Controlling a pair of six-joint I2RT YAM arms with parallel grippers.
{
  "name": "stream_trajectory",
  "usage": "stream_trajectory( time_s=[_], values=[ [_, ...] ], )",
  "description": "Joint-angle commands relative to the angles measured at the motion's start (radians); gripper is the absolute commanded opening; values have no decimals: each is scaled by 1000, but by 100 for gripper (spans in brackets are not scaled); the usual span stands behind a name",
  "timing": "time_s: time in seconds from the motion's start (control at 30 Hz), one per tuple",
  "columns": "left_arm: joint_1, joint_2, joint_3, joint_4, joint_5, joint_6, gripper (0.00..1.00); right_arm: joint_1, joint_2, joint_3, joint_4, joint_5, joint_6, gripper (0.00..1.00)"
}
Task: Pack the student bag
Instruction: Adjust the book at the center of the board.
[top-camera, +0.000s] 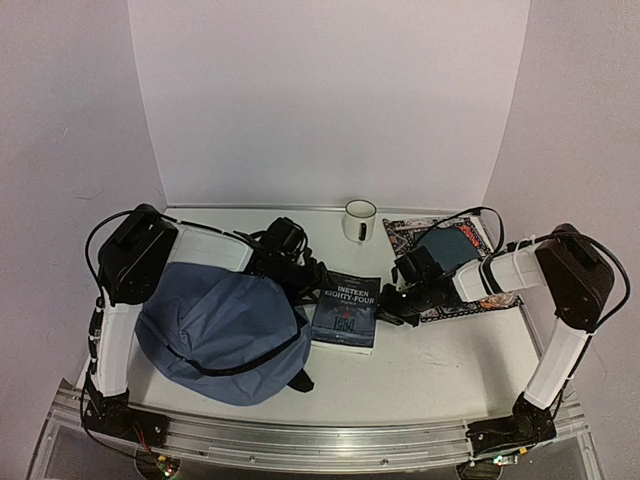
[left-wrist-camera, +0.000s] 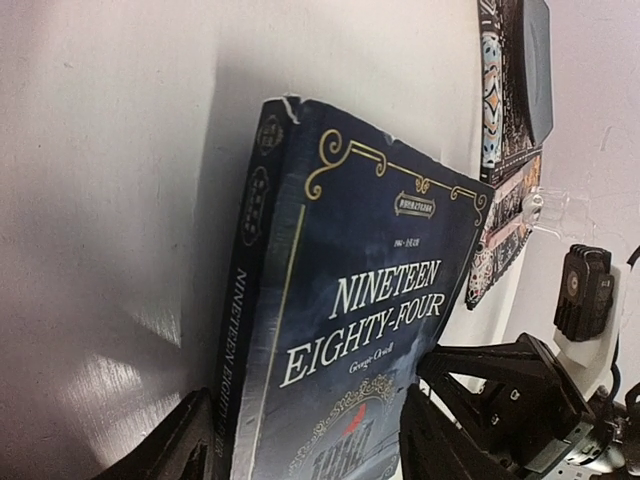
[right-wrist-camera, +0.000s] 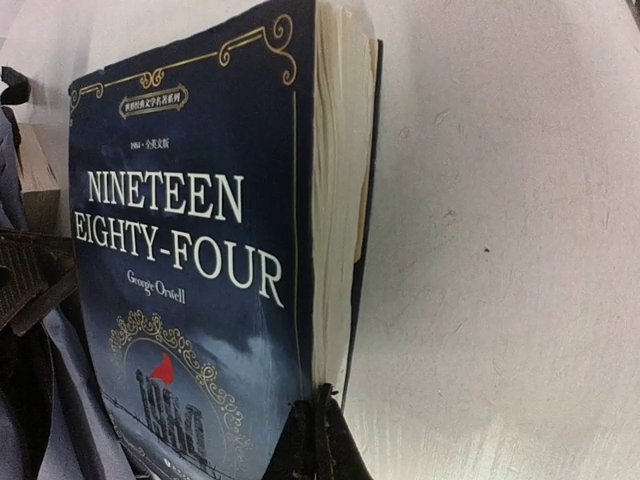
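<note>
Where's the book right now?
In the top view the book lies flat on the table at centre, just right of the bag and nearer than the mug, between the left gripper and right gripper.

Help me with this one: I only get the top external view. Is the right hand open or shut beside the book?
Observer: Shut. In its wrist view the right hand has both tips together at the page edge of the book.
Operator: And the left hand?
Observer: The left hand stands open, one finger outside the spine, the other over the cover.
Operator: Any damage to the book?
Observer: The spine's far corner looks chipped white.
</note>
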Motion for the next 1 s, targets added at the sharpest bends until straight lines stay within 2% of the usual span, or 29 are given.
stream_trajectory(
  time_s=[0.0,0.4,0.7,0.83,0.97],
  values=[
    [-114,-111,36,300,344,-12,59,53,137,-36,66,-203,-8,0],
    [-141,-115,37,304,409,43,44,14,144,-1,154,-308,-91,0],
    [-135,-117,-50,264,293,74,46,12,135,8,149,-309,-103,0],
    [-129,-147,-49,127,164,146,53,13,102,5,140,-302,-111,1],
    [-121,-179,-55,40,53,147,59,15,75,23,121,-317,-132,4]
  ],
)
